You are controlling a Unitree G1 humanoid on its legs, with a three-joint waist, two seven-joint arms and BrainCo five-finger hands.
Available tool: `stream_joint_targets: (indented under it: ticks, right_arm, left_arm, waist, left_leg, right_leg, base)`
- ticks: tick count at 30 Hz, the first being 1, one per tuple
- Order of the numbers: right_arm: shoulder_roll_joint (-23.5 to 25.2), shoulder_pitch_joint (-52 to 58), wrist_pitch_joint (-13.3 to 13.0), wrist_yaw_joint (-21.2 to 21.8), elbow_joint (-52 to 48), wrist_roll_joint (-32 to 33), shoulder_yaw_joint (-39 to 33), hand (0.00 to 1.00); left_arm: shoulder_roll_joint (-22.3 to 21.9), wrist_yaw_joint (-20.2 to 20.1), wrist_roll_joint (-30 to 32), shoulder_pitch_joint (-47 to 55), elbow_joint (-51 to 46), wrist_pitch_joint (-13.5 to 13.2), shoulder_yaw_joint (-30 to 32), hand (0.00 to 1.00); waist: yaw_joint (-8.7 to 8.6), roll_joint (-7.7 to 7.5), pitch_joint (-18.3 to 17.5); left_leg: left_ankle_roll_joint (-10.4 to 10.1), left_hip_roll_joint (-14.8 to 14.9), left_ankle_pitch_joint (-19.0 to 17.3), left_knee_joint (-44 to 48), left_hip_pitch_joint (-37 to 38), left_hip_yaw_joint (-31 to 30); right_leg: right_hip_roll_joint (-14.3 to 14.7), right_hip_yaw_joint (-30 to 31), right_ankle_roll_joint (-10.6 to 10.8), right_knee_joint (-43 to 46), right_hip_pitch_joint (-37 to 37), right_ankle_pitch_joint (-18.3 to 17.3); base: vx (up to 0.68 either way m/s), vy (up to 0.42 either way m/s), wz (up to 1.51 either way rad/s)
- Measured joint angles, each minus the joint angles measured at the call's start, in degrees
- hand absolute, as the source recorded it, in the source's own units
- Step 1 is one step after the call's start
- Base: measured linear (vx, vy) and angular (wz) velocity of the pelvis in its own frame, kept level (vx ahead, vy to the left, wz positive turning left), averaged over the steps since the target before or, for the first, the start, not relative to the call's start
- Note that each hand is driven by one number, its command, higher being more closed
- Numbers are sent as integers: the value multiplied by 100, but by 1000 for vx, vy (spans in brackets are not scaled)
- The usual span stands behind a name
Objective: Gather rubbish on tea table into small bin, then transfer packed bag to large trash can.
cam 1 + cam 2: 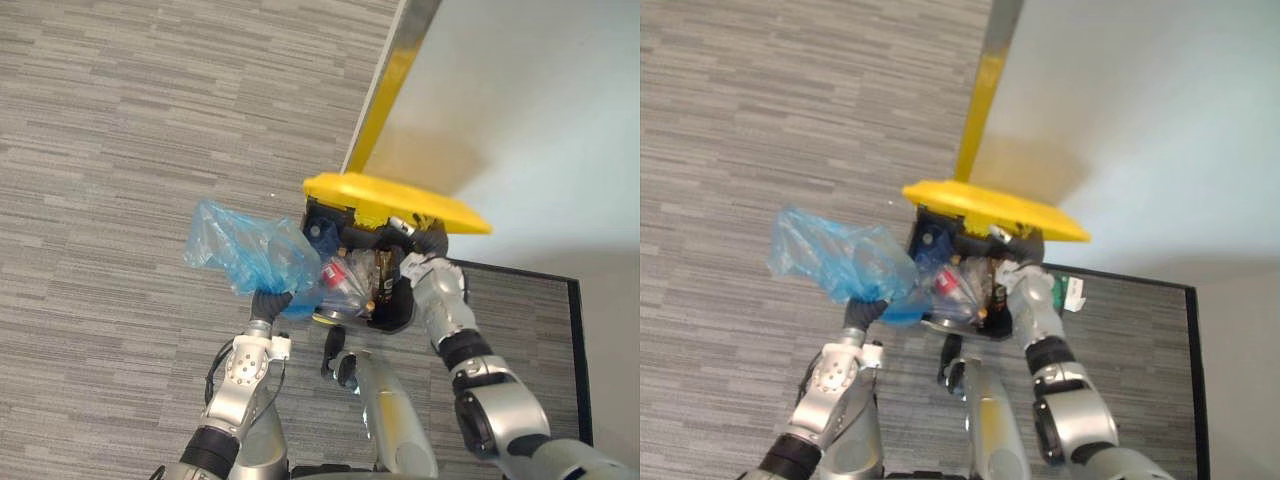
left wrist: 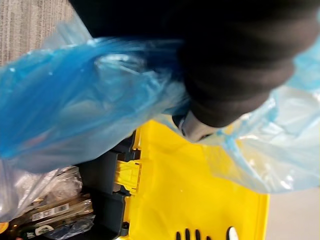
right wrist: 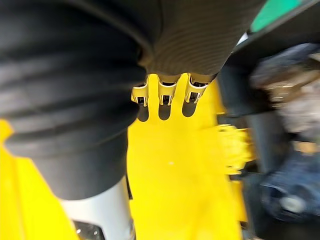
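**Lid propped, bag at the can's mouth**

The right arm reaches forward, and the right hand presses straight fingers against the underside of the raised yellow plastic lid of the large black trash can. The left hand holds the crumpled translucent blue plastic bag at the can's left rim. Its fingers are buried in the film, closed on the bag. The left wrist view adds clear crumpled wrappers at the can's mouth.

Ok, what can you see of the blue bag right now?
The blue bag is thin, translucent, crumpled plastic, bunched round the left hand and billowing out past it. It is held off the floor, right beside the open black bin, near its raised yellow lid. I cannot tell what is inside it.
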Motion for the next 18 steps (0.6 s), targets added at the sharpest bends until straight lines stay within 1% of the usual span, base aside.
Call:
stream_joint_targets:
  ticks: [4, 8, 12, 15, 18]
  right_arm:
    - [-147, -186, 6, -53, 0, 0, 0, 0]
    - [-261, -327, 94, -75, 4, -7, 16, 0]
    - [-362, -469, 129, -122, 5, -23, 34, 0]
    - [-480, -557, 281, -124, 23, -170, 93, 0]
    - [-501, -662, 378, -130, 37, -232, 161, 0]
  left_arm:
    - [1, 1, -2, -24, -52, -8, 0, 100]
    - [3, 3, -91, -25, -85, -8, -6, 100]
    - [32, 0, -121, -12, -194, -10, -94, 100]
    - [146, -16, -207, 4, -397, -24, -301, 100]
    - [151, -27, -300, -5, -606, -35, -481, 100]
  waist:
    - [-1, -3, 101]
    - [-7, -1, 103]
    - [-10, -1, 103]
    - [-11, 0, 104]
    - [-19, 25, 119]
  left_leg:
    - [15, -3, -8, 36, 15, 11]
    - [50, -13, -28, 96, 14, 46]
    - [77, -48, -45, 133, 87, 111]
    - [86, -59, -48, 150, 96, 105]
    - [87, -65, -47, 158, 95, 109]
  right_leg:
    - [-14, 5, -1, -2, 44, 1]
    - [-24, 41, 16, 9, 47, 20]
    - [-48, 108, 28, 58, 75, 36]
    - [-49, 120, 44, 27, 98, 54]
    - [-53, 106, 59, -19, 104, 61]
  base:
    - [3, 40, 3]
    - [-17, 12, -3]
    - [-49, 20, -7]
    - [-59, 6, -2]
    - [-52, 4, -3]
